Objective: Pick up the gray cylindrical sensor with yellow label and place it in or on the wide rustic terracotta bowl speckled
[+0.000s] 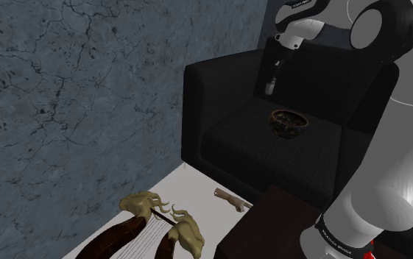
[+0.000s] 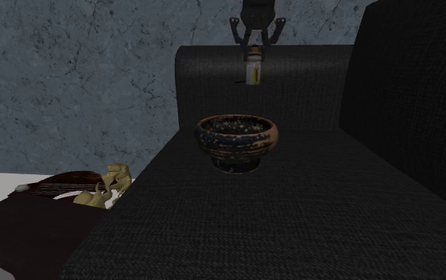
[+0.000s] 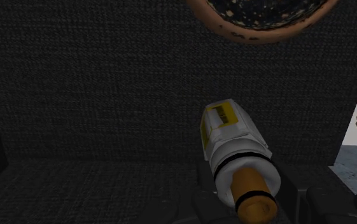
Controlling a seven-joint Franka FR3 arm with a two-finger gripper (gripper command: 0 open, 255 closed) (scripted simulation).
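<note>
A white-grey cylindrical sensor with a yellow label and an orange-brown end hangs upright in the air. My black gripper is shut on its top. In the shoulder view the gripper holds the sensor in front of the black armchair's backrest, above the seat's rear. The speckled brown bowl stands on the seat, nearer the front than the sensor and apart from it. In the second exterior view the bowl lies below and a little left of the sensor. The wrist view shows the sensor clasped in the gripper, with the bowl's rim beyond.
The black armchair has a tall backrest and raised arms around the seat. A lute-like instrument and a small stick lie on the pale floor. A cracked grey wall stands behind. My dark stand is in front.
</note>
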